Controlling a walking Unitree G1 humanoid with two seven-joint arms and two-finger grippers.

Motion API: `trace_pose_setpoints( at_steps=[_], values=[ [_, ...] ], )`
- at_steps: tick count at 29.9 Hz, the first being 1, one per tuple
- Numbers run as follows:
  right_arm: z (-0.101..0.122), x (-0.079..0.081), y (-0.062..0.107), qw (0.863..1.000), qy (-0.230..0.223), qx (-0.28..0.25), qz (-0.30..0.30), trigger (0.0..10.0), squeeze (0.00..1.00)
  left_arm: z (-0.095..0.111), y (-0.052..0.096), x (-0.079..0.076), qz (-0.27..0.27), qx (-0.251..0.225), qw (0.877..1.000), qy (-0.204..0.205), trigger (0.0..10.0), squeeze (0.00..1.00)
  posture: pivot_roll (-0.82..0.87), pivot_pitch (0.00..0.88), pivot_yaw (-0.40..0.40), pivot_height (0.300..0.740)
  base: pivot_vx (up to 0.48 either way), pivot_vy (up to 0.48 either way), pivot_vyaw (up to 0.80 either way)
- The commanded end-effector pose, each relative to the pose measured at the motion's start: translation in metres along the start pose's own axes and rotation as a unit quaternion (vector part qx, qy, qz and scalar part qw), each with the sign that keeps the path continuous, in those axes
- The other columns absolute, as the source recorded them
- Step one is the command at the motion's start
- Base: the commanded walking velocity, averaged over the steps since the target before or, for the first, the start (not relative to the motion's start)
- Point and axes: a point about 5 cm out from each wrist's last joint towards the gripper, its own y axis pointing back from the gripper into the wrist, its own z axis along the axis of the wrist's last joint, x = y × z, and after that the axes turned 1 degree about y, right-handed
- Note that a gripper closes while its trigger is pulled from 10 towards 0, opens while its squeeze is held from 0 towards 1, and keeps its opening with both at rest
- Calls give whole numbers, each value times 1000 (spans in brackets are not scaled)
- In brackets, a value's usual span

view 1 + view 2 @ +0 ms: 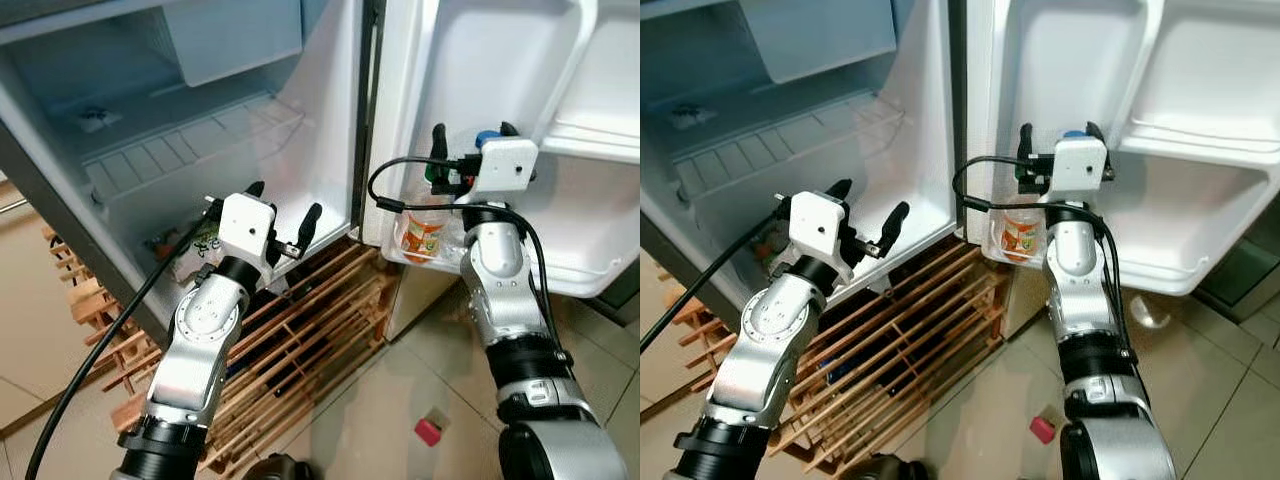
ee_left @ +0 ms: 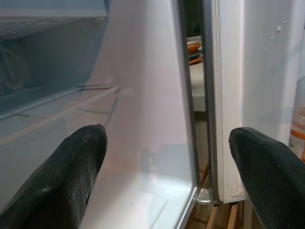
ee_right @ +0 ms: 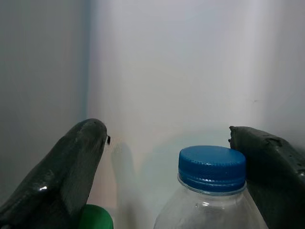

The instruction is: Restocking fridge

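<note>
My right end effector (image 1: 468, 142) was spread around the bottle (image 3: 209, 191) standing in the door shelf (image 1: 580, 275). Best to lift straight up, clear of the blue cap (image 3: 212, 168). My left end effector (image 1: 285, 216) hovered spread before the fridge (image 1: 150, 160).

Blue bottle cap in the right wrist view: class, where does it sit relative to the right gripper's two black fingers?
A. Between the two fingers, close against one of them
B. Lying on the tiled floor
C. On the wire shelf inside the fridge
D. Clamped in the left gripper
A: the blue bottle cap sits between the right gripper's fingers, close against one, over the door shelf.
</note>
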Motion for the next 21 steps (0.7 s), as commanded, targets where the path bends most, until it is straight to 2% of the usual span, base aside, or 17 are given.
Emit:
trace_pose_setpoints(
  at_steps=[1,3,6,7,11,13,16,20,21],
  values=[
    [31,-6,-3,997,27,-75,-16,10000,1000,-1,-1,2,3,2,1000,-6,10000,0,-76,0,56,740,0,0,0],
    [32,-2,17,996,43,-78,-18,10000,1000,-1,-2,1,2,1,1000,-5,10000,0,-90,0,61,740,0,0,0],
    [32,-2,29,993,73,-85,-19,10000,1000,-1,-4,-1,-3,0,1000,-1,10000,0,-100,0,66,740,0,0,0],
    [32,-2,29,993,73,-85,-19,10000,1000,-1,-4,-1,-3,0,1000,-1,10000,0,-100,0,66,740,0,0,0],
    [32,-11,29,985,147,-91,-19,10000,1000,-2,-8,-4,-12,-2,1000,0,10000,0,-117,0,77,740,0,0,0],
    [25,-16,26,984,170,-57,-18,10000,1000,-1,-9,-4,-14,-3,1000,0,10000,0,-118,0,78,740,0,0,0],
    [17,-23,25,974,225,-27,-14,10000,1000,-1,-10,-5,-15,-5,1000,0,10000,0,-114,0,75,740,0,0,0],
    [20,-26,23,964,262,-41,-20,10000,1000,-2,-10,-5,-15,-6,1000,0,10000,0,-113,0,69,740,0,0,0],
    [21,-26,23,961,270,-47,-19,10000,780,-2,-10,-5,-14,-6,1000,0,10000,0,-113,0,67,740,0,0,0]
  ],
)
